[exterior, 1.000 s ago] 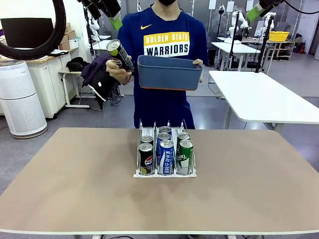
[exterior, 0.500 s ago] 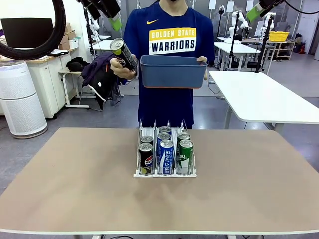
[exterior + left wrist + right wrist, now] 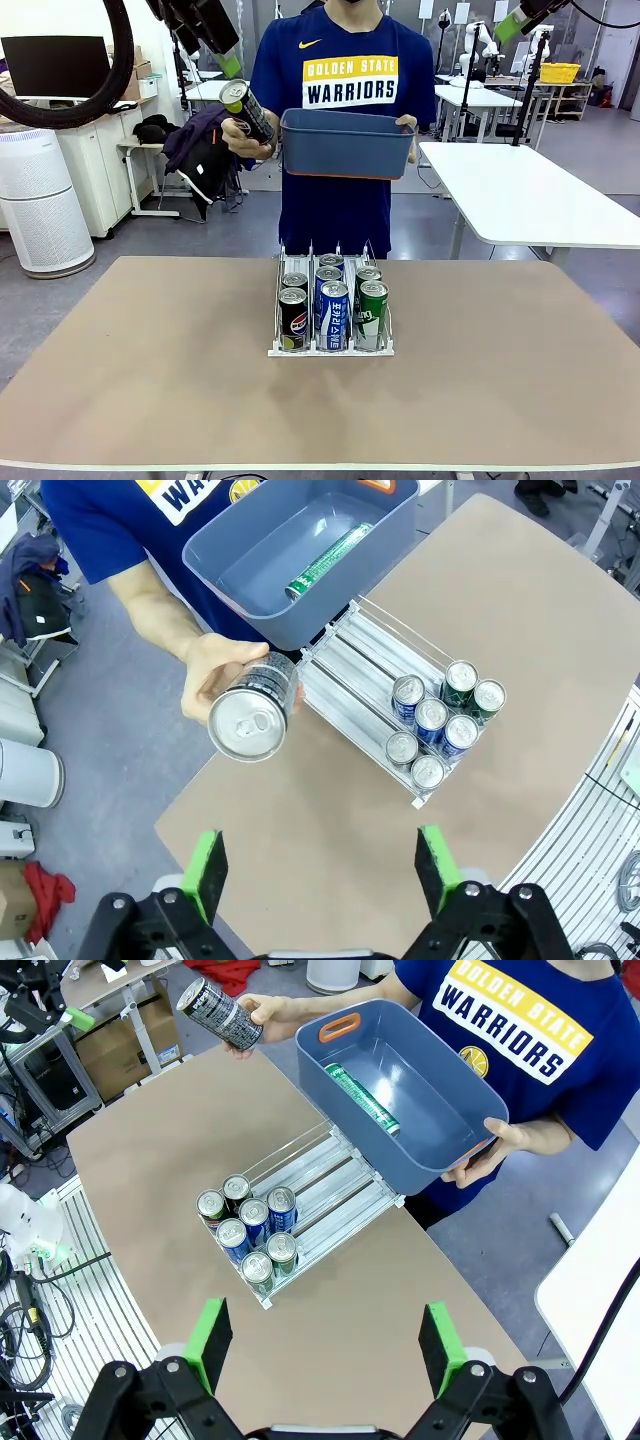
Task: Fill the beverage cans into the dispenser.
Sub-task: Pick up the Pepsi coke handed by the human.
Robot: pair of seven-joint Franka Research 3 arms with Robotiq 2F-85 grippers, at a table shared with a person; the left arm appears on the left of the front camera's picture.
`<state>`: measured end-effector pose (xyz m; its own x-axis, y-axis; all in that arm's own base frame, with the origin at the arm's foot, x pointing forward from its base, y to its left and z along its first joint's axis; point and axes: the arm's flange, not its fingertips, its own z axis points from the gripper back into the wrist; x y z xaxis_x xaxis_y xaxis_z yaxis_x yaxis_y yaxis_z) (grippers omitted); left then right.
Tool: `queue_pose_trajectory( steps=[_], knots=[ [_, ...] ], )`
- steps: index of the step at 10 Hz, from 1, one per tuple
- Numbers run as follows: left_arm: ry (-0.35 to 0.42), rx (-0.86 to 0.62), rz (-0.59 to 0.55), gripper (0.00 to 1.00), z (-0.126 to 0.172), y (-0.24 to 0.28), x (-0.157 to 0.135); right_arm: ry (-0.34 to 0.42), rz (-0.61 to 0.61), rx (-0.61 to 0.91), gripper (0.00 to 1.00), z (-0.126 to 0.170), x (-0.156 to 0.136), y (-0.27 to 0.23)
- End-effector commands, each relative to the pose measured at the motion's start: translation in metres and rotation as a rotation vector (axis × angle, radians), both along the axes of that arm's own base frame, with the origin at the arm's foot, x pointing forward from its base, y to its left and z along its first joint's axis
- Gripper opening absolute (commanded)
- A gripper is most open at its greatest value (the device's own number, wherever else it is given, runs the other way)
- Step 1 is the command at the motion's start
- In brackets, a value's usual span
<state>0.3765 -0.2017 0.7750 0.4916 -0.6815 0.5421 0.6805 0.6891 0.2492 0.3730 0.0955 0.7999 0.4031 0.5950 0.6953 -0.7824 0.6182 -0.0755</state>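
The clear dispenser [image 3: 330, 350] stands mid-table, also seen from above [image 3: 365, 655] [image 3: 322, 1172]. Several beverage cans [image 3: 333, 315] fill its front end: black ones left, blue ones middle, green ones right. Behind the table a person holds a dark can [image 3: 246, 110] [image 3: 250, 718] [image 3: 218, 1015] in one hand. The other hand holds a blue tub [image 3: 345, 150] with a green can [image 3: 328, 560] [image 3: 360, 1098] lying in it. My left gripper [image 3: 320, 865] hangs open high above the table's left side, close to the held can. My right gripper [image 3: 325, 1335] is open, high up on the right.
The brown table [image 3: 150, 380] is bare around the dispenser. A white table [image 3: 540, 200] stands behind at the right, and an air purifier [image 3: 40, 200] and desks stand at the left.
The person has straightened up and moved the tub and the dark can a little to the right. My left arm has dipped slightly. The cans in the dispenser have not moved.
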Motion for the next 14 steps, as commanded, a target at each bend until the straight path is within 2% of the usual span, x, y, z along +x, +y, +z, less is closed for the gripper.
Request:
queue_pose_trajectory(
  steps=[1,3,7,10,11,14],
  knots=[
    [-0.043,-0.001,-0.032,1.00,-0.012,0.008,0.008,0.003,0.000,-0.001,1.00,-0.002,0.000,0.000],
    [-0.090,0.027,-0.068,1.00,-0.019,0.015,0.024,0.003,0.000,-0.001,1.00,-0.002,0.000,0.000],
    [-0.145,-0.001,-0.065,1.00,-0.032,0.012,0.052,0.003,0.000,-0.001,1.00,-0.002,0.000,0.000],
    [-0.112,-0.048,-0.041,1.00,-0.042,0.015,0.059,0.003,0.000,-0.001,1.00,-0.002,0.000,0.000],
    [-0.128,-0.008,-0.049,1.00,-0.032,0.006,0.059,0.003,0.000,-0.001,1.00,-0.002,0.000,0.000],
    [-0.128,-0.008,-0.049,1.00,-0.032,0.006,0.059,0.003,0.000,-0.001,1.00,-0.002,0.000,0.000]
  ],
)
